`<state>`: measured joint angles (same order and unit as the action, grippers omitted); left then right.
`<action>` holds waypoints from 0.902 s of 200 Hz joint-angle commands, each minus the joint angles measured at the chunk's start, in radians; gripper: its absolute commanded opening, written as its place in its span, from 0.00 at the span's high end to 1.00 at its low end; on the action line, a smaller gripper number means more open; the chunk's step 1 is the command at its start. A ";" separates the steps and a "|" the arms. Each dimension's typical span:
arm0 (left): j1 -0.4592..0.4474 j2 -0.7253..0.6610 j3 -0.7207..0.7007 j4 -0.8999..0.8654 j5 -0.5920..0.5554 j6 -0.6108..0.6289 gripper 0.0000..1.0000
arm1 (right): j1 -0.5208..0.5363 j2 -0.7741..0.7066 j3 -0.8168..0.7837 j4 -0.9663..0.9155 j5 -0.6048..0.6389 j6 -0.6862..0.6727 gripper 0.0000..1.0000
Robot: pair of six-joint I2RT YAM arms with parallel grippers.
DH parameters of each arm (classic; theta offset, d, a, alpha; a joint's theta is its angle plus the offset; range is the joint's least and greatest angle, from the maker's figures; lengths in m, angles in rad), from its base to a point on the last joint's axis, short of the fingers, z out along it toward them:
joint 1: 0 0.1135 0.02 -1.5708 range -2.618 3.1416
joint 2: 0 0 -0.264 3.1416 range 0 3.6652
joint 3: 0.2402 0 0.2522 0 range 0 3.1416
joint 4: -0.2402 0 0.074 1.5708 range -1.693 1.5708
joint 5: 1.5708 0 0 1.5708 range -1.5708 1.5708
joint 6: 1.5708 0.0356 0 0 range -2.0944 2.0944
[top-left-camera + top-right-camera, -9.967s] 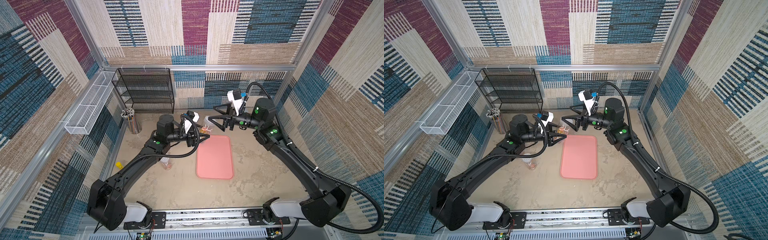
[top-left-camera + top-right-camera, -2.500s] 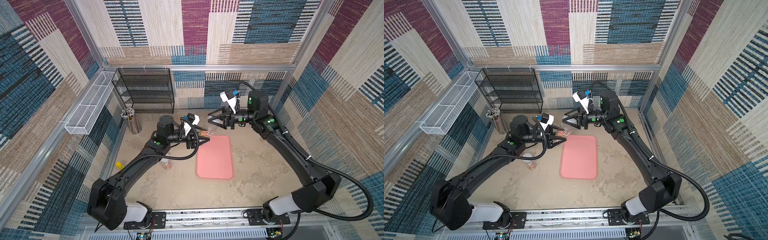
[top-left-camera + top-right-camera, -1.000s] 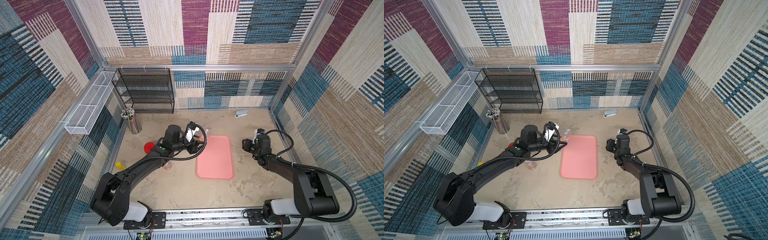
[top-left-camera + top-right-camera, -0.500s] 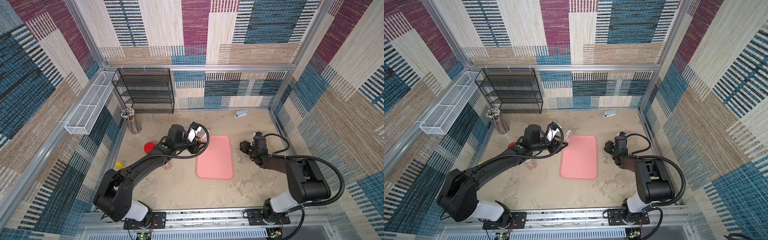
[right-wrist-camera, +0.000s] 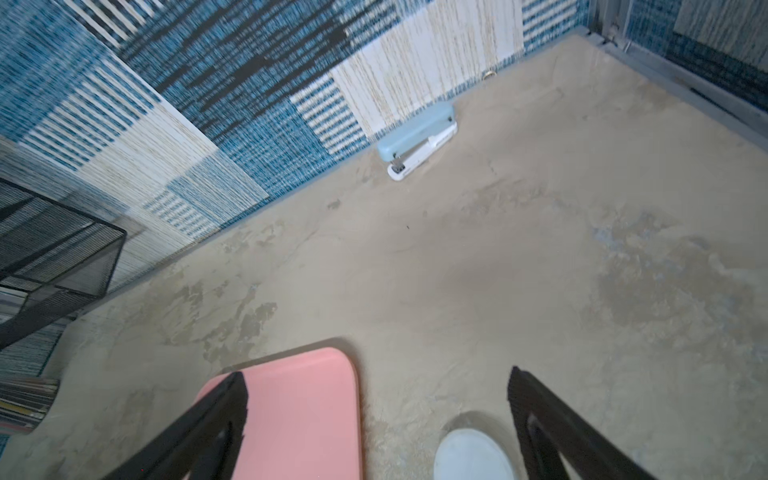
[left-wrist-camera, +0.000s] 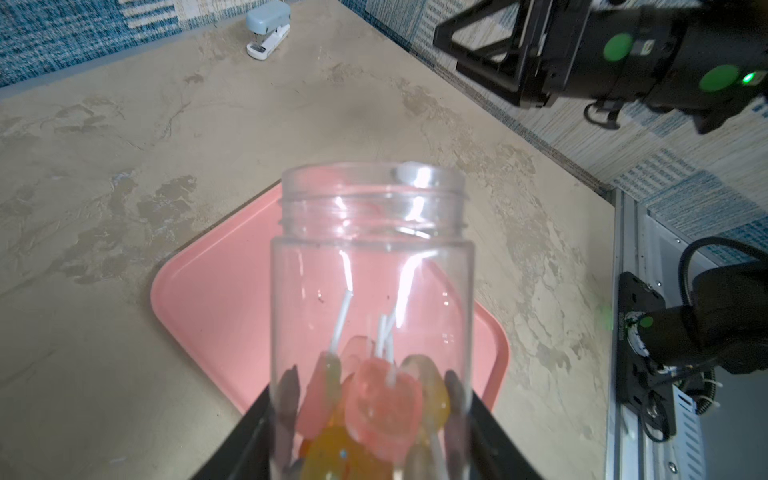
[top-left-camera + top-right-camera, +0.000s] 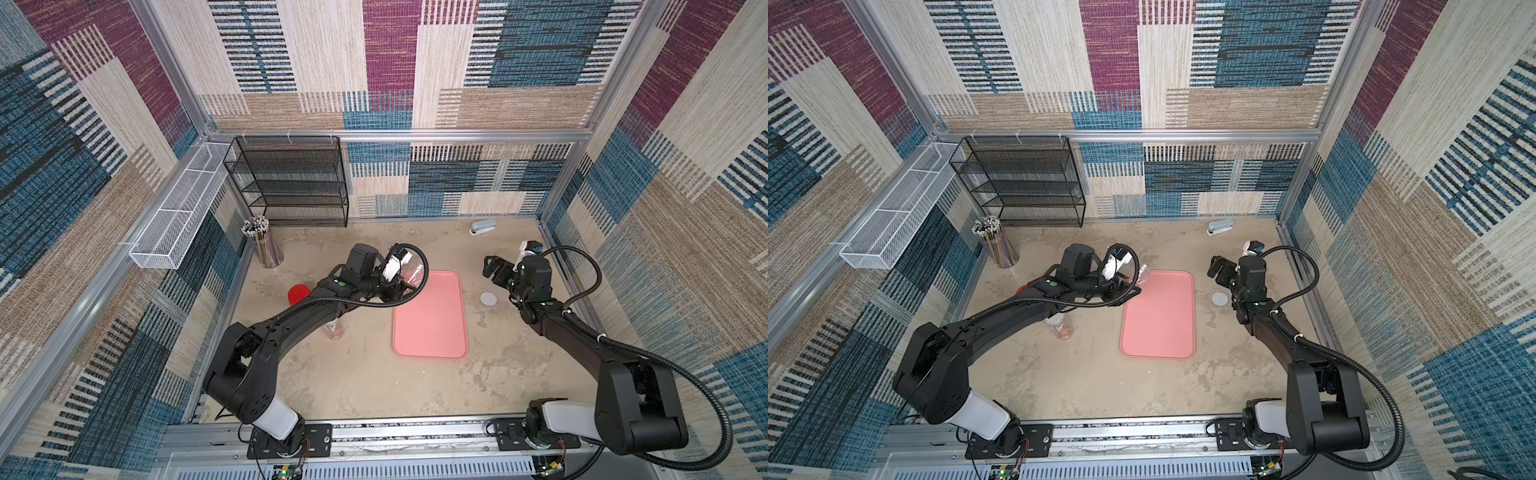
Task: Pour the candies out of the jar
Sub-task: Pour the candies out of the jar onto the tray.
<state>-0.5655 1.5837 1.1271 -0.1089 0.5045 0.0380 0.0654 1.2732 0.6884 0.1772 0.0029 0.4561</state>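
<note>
I am gripping the clear plastic jar (image 6: 372,270) low on its body with my left gripper (image 6: 372,432), the fingers pressing in on either side of its base end. The jar's threaded mouth is uncovered and pointing away from my wrist. I am holding it in the air above the far left corner of the pink tray (image 6: 216,291).

The candies (image 6: 374,399), lollipops with orange, pink and yellow heads on white sticks, are all lying heaped at the base end of the jar. None is on the tray, so the pour itself is not yet begun.

My right gripper (image 5: 378,376) is hanging wide apart and empty well clear of the white lid (image 5: 473,455). The lid is lying flat on the table (image 5: 540,249) just to the right of the tray.

As I judge it, the opening step is finished and I am at the start of tipping. Next I should be rolling my left wrist until the mouth drops below the base, keeping the mouth over the tray's middle rather than its edge. The sticks may be jamming across the neck, so a small shake may be needed. My right arm should be keeping away from the tray.
</note>
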 commanded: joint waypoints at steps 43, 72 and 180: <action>-0.021 0.106 0.205 -0.375 0.011 0.204 1.00 | -0.029 -0.067 -0.007 0.037 0.046 -0.005 0.00; -0.048 0.194 0.306 -0.518 -0.056 0.266 1.00 | -0.038 -0.065 -0.033 0.050 0.047 -0.007 0.00; -0.178 0.632 0.892 -1.063 -0.444 0.445 1.00 | -0.056 -0.081 -0.064 0.041 0.087 -0.013 0.00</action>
<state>-0.7181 2.1658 1.9198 -0.9939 0.1936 0.4271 0.0109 1.1908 0.6270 0.1932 0.0635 0.4469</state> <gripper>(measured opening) 0.563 0.995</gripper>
